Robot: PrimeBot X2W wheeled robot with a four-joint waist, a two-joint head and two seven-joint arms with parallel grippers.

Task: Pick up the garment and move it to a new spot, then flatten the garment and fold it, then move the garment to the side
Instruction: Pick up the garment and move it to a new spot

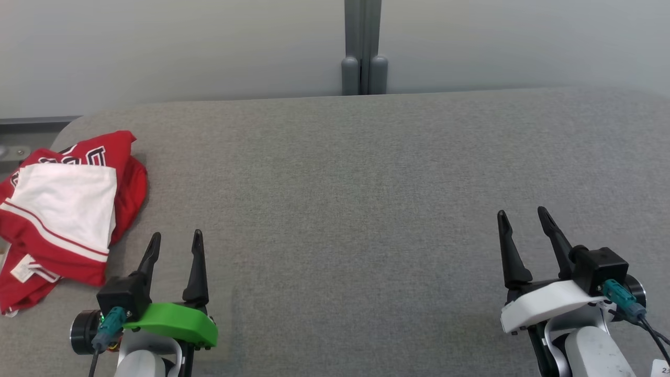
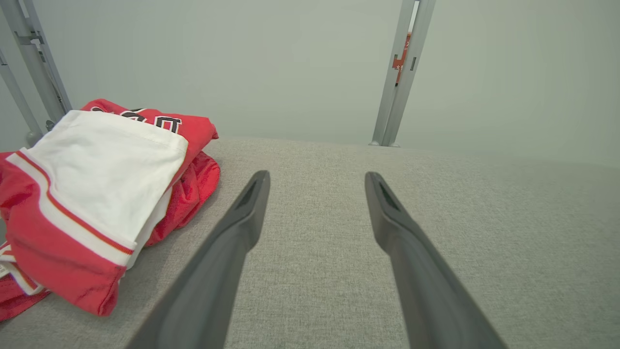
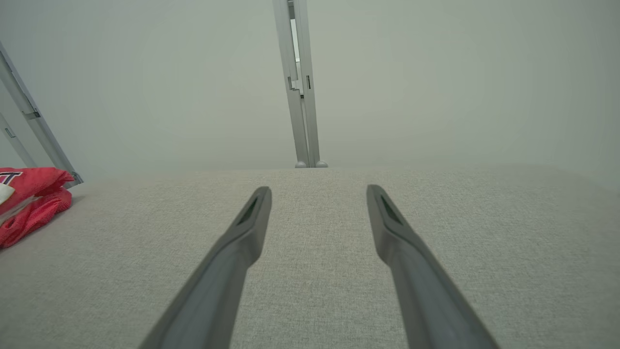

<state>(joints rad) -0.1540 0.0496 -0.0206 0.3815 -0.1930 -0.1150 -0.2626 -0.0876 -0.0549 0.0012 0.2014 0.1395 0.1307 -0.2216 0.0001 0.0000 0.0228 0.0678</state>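
The shirt [image 1: 68, 209] was red and white. It lay in a folded, lumpy pile at the left edge of the head view, on the grey table [image 1: 366, 183]. A big white part sat on top. A thin red stripe ran along the white edge, and red cloth showed all around it. Some dark letters showed on the red part at the back, but they were too bent to read. A small white tag stuck out near the bottom left.

In the left wrist view the shirt [image 2: 97, 184] filled the left side. In the right wrist view a bit of it [image 3: 29, 194] peeked in at the far left.

There was one shirt. There were two grippers, and each had two dark fingers.

The left gripper [image 1: 176, 234] was at the lower left of the head view, just beside the shirt but not touching it. Its fingers were spread apart with nothing between them. The right gripper [image 1: 522, 211] was at the lower right, well apart from the shirt. Its fingers were spread apart too, with nothing in them.

Two grey posts [image 1: 361, 52] stood side by side at the top middle, behind the table.
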